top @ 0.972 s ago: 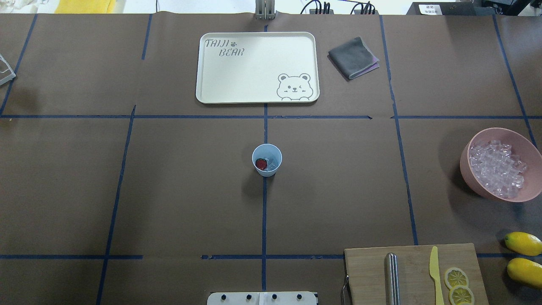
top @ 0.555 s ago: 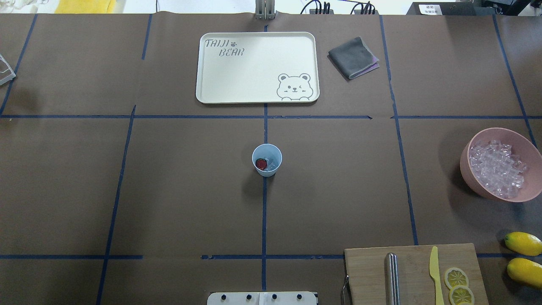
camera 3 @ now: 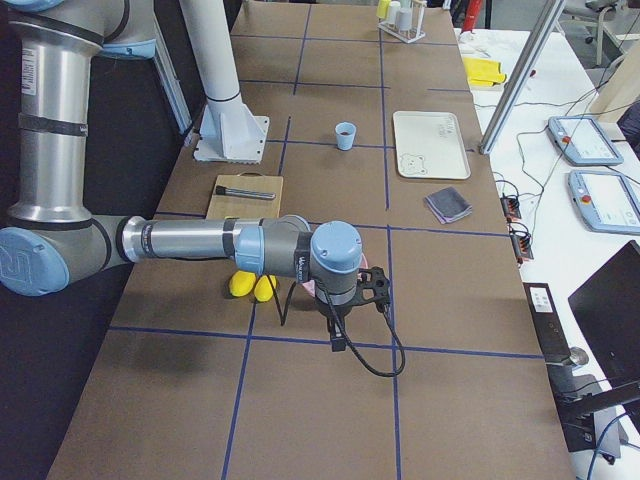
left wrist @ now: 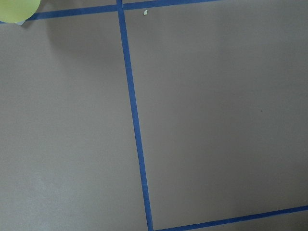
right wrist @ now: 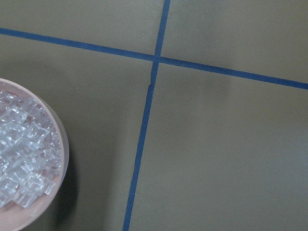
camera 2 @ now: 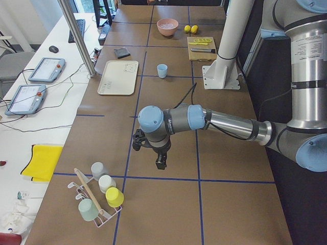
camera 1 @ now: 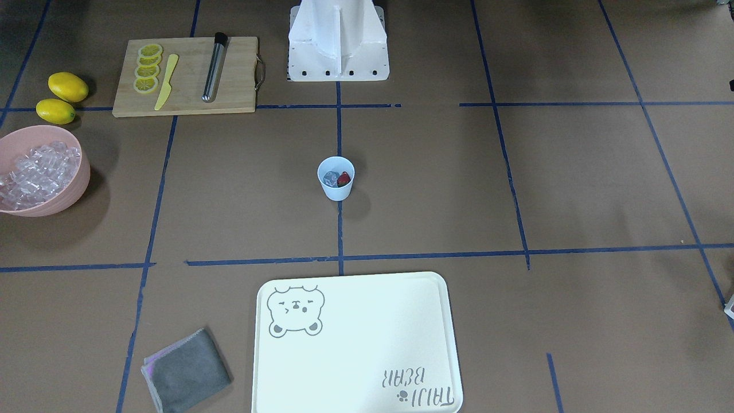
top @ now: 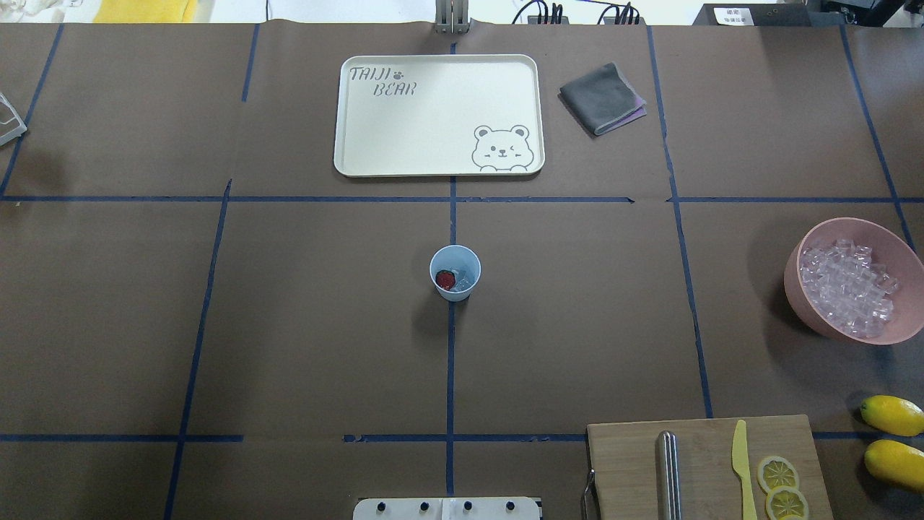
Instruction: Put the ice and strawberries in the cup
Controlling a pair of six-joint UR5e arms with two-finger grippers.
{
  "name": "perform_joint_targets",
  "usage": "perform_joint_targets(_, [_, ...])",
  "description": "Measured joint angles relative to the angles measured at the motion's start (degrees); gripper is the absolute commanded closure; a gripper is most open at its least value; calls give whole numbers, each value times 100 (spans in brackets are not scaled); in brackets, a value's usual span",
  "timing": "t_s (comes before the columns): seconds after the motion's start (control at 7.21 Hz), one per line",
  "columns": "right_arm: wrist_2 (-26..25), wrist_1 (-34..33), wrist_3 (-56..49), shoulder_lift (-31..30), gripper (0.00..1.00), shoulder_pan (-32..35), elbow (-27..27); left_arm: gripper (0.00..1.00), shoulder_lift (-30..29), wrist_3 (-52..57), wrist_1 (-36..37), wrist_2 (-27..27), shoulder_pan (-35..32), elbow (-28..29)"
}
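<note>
The pale-blue cup (top: 455, 272) stands upright at the table's middle, on the blue tape line; it also shows in the front view (camera 1: 336, 178). Inside it lie a dark-red strawberry (top: 445, 279) and some clear ice (top: 463, 280). More ice (top: 848, 285) fills the pink bowl (top: 794, 278) at the right edge. The left gripper (camera 2: 161, 162) hangs over bare table far to the left, near a cup rack. The right gripper (camera 3: 338, 340) hangs far to the right, beyond the lemons. Both show only in side views, so I cannot tell whether they are open or shut.
A cream bear tray (top: 438, 115) and a grey cloth (top: 601, 97) lie at the far side. A wooden cutting board (top: 707, 462) with a metal rod, yellow knife and lemon slices sits near right, with two lemons (top: 892, 414) beside it. A cup rack (camera 2: 97, 199) stands far left.
</note>
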Motion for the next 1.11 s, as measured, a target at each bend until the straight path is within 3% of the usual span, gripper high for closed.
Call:
perform_joint_targets(0.56, [-14, -11, 66, 275, 0, -3, -141, 0, 230, -165, -670, 32, -42, -234])
perform_joint_targets(1.11, [-171, -43, 65, 209, 0, -140, -181, 0, 104, -508, -1142, 46, -42, 240])
